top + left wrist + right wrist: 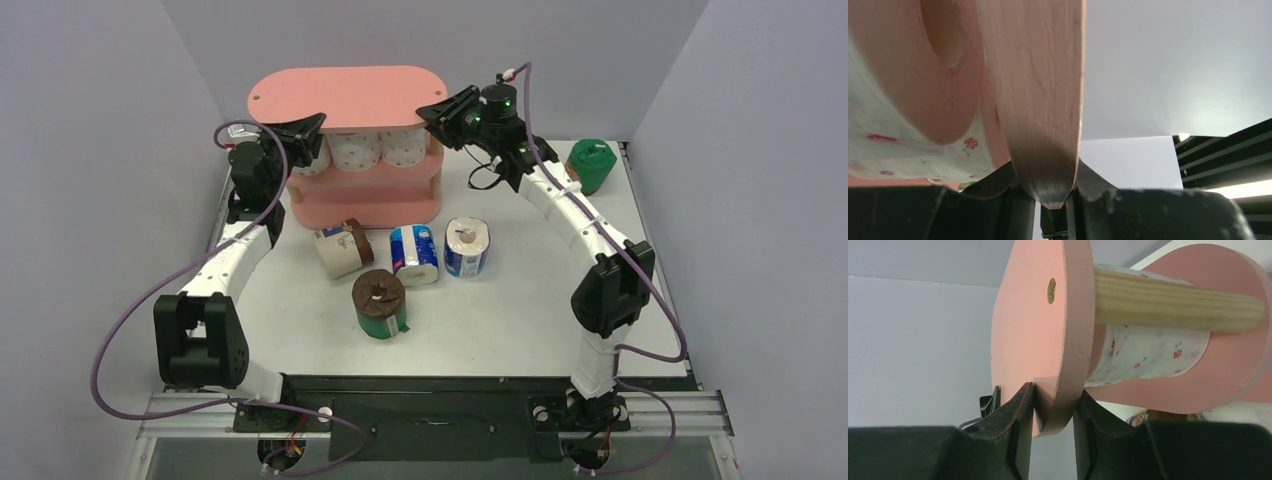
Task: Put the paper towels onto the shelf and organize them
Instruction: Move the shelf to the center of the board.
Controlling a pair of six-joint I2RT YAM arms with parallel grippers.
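The pink three-tier oval-board shelf (350, 95) has pale, grained wooden posts (1178, 300). The three floral paper rolls (357, 150) are white, printed with small red-pink flowers and green specks.

Wraps of the other rolls, on the white table (520, 320):
- left blue-and-white roll (414, 255) and right blue-and-white roll (467, 247)
- beige-and-brown roll (338, 250)
- green roll with brown end (380, 303)
- all-green roll (592, 165)
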